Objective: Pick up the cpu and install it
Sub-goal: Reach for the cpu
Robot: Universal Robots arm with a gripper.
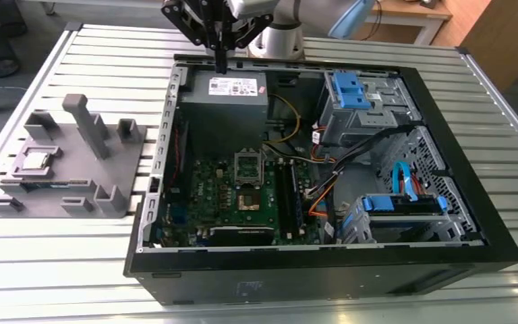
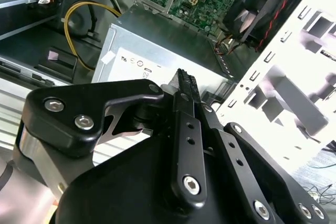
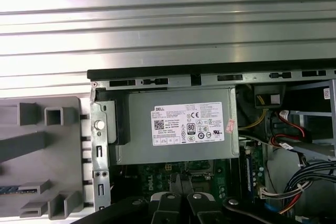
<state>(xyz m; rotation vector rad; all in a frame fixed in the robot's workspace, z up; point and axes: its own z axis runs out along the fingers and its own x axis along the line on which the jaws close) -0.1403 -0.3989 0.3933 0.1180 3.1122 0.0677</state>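
The cpu (image 1: 36, 160) is a small silvery square lying flat on the grey plastic holder (image 1: 106, 162), at the exterior view's left, beside the open computer case. My gripper (image 1: 220, 64) hangs over the far end of the case, above the grey power supply (image 1: 232, 88), far from the cpu. Its fingers are shut together with nothing between them, as both wrist views show (image 2: 184, 80) (image 3: 182, 184). The green board (image 1: 241, 196) lies on the case floor with its dark square socket (image 1: 251, 197) in the middle.
The black case (image 1: 331, 270) has raised walls all round. Blue drive brackets (image 1: 349, 91) and loose cables (image 1: 331, 169) fill its side at the exterior view's right. The holder has tall posts (image 1: 83, 118) and carries a memory stick (image 1: 48, 182). The slatted metal table (image 1: 52, 270) surrounds everything.
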